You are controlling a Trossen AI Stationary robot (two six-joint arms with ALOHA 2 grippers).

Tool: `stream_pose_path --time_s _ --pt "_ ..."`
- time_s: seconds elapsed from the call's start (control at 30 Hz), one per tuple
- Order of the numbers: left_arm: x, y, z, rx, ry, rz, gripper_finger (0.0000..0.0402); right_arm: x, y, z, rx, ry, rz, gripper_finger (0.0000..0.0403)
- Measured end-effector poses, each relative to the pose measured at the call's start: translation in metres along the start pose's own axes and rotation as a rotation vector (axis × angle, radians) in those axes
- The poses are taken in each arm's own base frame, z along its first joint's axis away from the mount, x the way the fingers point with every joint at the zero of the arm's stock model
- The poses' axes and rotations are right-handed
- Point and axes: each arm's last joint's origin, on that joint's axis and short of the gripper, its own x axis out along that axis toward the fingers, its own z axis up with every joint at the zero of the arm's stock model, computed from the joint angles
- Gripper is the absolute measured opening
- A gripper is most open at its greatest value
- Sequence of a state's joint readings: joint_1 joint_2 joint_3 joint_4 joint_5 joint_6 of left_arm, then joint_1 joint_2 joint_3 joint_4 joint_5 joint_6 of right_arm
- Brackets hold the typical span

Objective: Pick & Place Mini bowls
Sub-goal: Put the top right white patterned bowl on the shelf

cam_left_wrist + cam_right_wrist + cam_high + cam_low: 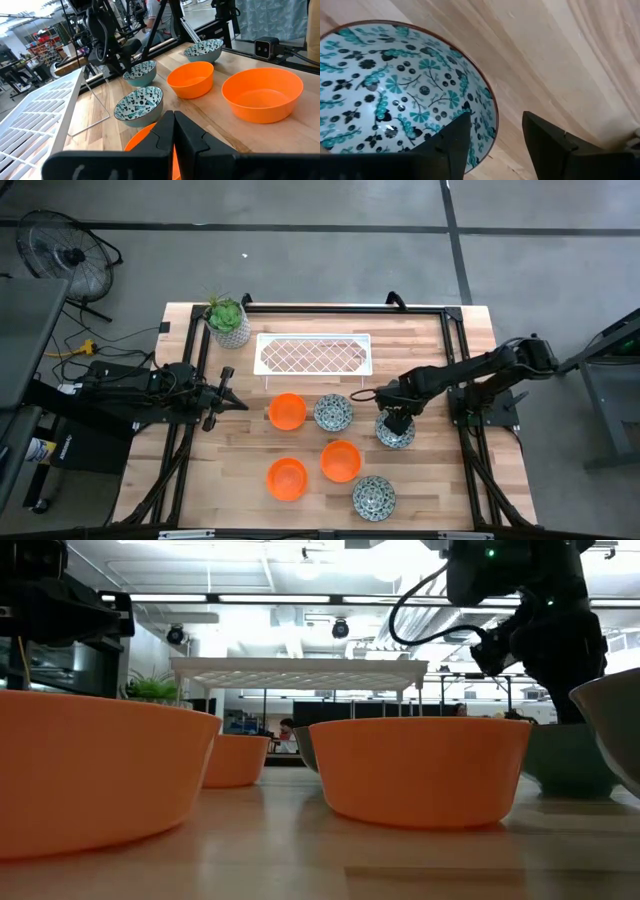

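Patterned bowl, right gripper straddling rim

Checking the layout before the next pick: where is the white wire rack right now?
In the high view the white wire rack sits at the table's far middle, just right of the potted plant, with an orange bowl and a patterned bowl directly before it.

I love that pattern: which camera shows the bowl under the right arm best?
The right wrist view: the patterned bowl fills its left half, its rim between the open right gripper. The high view shows it small; the left wrist view, farther off; the low view, only its side.
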State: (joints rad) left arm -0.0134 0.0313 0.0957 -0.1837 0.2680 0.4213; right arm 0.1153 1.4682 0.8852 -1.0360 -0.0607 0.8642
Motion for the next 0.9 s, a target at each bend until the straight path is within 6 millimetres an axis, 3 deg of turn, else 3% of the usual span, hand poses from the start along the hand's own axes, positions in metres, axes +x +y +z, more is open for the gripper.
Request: stream_pose_path --time_s 0.33,0.6,0.9 --pt "0.000 0.000 0.000 0.000 0.000 0.000 0.0000 0.002 -0.003 0.005 -0.008 -0.001 0.007 0.0127" --pt "0.000 0.000 0.000 0.000 0.000 0.000 0.0000 0.021 -0.003 0.004 -0.007 -0.001 0.083 0.0090" --pt "0.000 0.000 0.000 0.000 0.000 0.000 0.0000 0.018 -0.004 0.003 -0.016 -0.001 0.102 0.0036"
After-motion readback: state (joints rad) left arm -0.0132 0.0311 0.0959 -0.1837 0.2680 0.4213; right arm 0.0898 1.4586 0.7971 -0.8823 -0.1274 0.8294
